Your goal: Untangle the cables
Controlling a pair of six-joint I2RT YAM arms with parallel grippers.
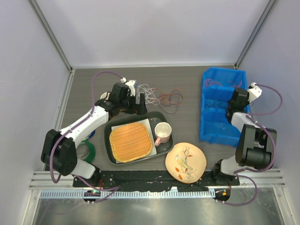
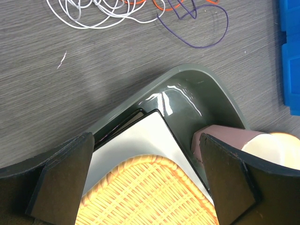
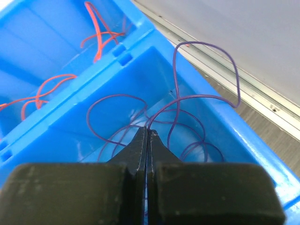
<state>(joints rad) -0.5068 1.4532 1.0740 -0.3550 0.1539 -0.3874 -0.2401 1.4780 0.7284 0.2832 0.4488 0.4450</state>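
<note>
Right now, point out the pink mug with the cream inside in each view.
Top external: the pink mug is at centre, at the right end of the dark green tray.
Left wrist: lower right, in the tray's corner.
Right wrist: not in it.
Shared landmark: the blue plastic bin, in that order: far right, right edge, whole frame.

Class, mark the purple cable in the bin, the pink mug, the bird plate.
purple cable [image 3: 201,42], right wrist view, top of its loop
pink mug [image 1: 162,132], top external view, its mouth
bird plate [image 1: 186,161], top external view, its centre
</note>
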